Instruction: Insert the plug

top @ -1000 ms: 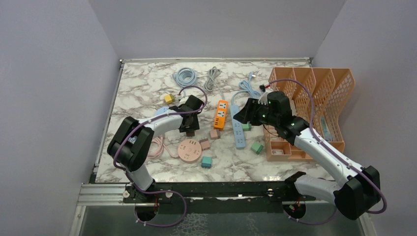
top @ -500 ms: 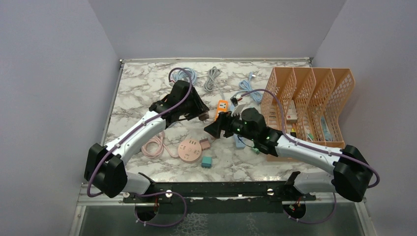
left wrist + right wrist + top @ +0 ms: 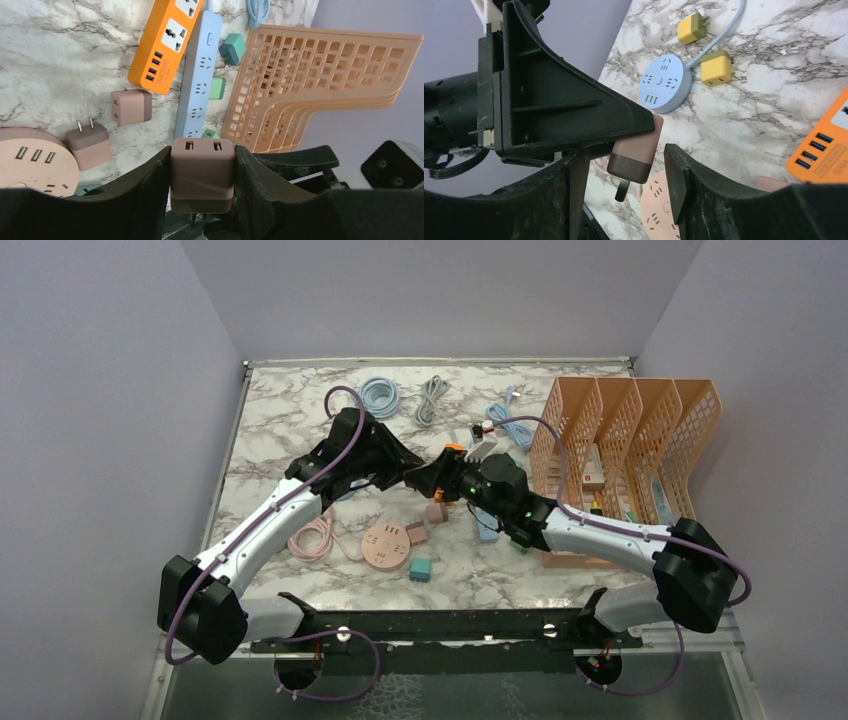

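My left gripper point(image 3: 202, 172) is shut on a brown USB charger plug point(image 3: 202, 170), held above the table with its prongs pointing to the table's front. In the right wrist view the same plug point(image 3: 636, 150) hangs between my right gripper's open fingers point(image 3: 676, 175), which stand on either side of it without touching. In the top view both grippers meet over the table's middle, left point(image 3: 405, 472) and right point(image 3: 432, 480). Below them lies the round pink power socket point(image 3: 386, 544), also seen in the right wrist view point(image 3: 659, 205). An orange power strip point(image 3: 167, 42) and a blue power strip point(image 3: 200, 80) lie beside it.
Two more brown plugs point(image 3: 131, 106) point(image 3: 90, 142) and green plugs point(image 3: 232, 47) lie on the marble. A round blue socket point(image 3: 665, 82) with yellow plugs point(image 3: 715, 67) sits at left. An orange file rack point(image 3: 640, 455) stands at right. Coiled cables point(image 3: 378, 395) lie at the back.
Both arms have swung toward each other. The left gripper has carried the brown plug up and right; the right gripper has moved left until its open fingers flank the plug.
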{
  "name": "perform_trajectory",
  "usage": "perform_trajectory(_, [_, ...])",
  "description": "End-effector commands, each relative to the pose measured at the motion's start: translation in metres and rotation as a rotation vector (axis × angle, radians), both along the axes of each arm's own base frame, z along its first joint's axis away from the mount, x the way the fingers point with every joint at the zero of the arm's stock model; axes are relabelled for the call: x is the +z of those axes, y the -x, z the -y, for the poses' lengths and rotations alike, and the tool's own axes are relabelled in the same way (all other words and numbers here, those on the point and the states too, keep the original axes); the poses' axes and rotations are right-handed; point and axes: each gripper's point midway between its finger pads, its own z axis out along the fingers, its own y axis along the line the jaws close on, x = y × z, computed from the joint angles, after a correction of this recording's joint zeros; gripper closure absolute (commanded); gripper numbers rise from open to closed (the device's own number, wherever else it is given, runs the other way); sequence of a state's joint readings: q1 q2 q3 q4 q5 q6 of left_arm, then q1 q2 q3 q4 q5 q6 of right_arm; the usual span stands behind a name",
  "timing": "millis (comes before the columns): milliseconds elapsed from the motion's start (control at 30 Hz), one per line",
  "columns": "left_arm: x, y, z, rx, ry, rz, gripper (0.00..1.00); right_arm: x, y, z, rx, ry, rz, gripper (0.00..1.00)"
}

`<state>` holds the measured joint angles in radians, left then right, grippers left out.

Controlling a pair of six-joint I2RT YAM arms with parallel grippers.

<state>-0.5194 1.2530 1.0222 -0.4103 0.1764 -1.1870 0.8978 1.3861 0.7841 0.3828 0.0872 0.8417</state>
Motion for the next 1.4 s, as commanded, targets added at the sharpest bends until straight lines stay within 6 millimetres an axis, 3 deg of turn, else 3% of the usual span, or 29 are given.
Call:
perform_trajectory(0, [0.013, 0.002, 0.005, -0.006, 0.085, -0.001, 0.68, 0.021, -0.009, -0.009, -0.030, -0.069, 0.024, 0.49])
perform_trajectory(133, [0.017, 0.003, 0.003, -0.006, 0.104, 0.000, 0.65, 0.020, -0.011, -0.008, -0.040, -0.062, 0.022, 0.73])
perform_trajectory(200, [0.020, 0.004, 0.003, -0.014, 0.115, 0.007, 0.60, 0.023, -0.012, -0.007, -0.047, -0.064, 0.028, 0.83])
perform_trajectory(333, [0.029, 0.001, 0.000, -0.054, 0.105, 0.058, 0.32, 0.036, -0.008, -0.007, -0.011, -0.048, 0.076, 0.90])
perform_trajectory(433, [0.040, -0.004, -0.009, -0.118, 0.063, 0.155, 0.04, 0.049, 0.000, -0.006, 0.078, -0.025, 0.132, 0.91])
perform_trajectory(467, [0.045, -0.005, -0.013, -0.143, 0.046, 0.194, 0.01, 0.051, 0.003, -0.005, 0.111, -0.019, 0.142, 0.91])
perform_trajectory(633, [0.082, 0.002, -0.024, -0.287, 0.001, 0.417, 0.01, 0.059, 0.018, 0.012, 0.264, -0.023, 0.144, 0.91])
perform_trajectory(767, [0.109, 0.020, -0.021, -0.430, 0.015, 0.581, 0.02, 0.083, 0.033, 0.029, 0.376, -0.072, 0.177, 0.91])
perform_trajectory(933, [0.132, 0.057, -0.007, -0.640, 0.121, 0.714, 0.05, 0.116, 0.052, 0.039, 0.486, -0.147, 0.203, 0.92])
perform_trajectory(1233, [0.162, 0.100, 0.003, -0.816, 0.351, 0.701, 0.14, 0.159, 0.084, 0.036, 0.666, -0.262, 0.208, 0.93])
perform_trajectory(1367, [0.166, 0.107, 0.004, -0.850, 0.394, 0.671, 0.26, 0.166, 0.088, 0.032, 0.723, -0.265, 0.191, 0.93])
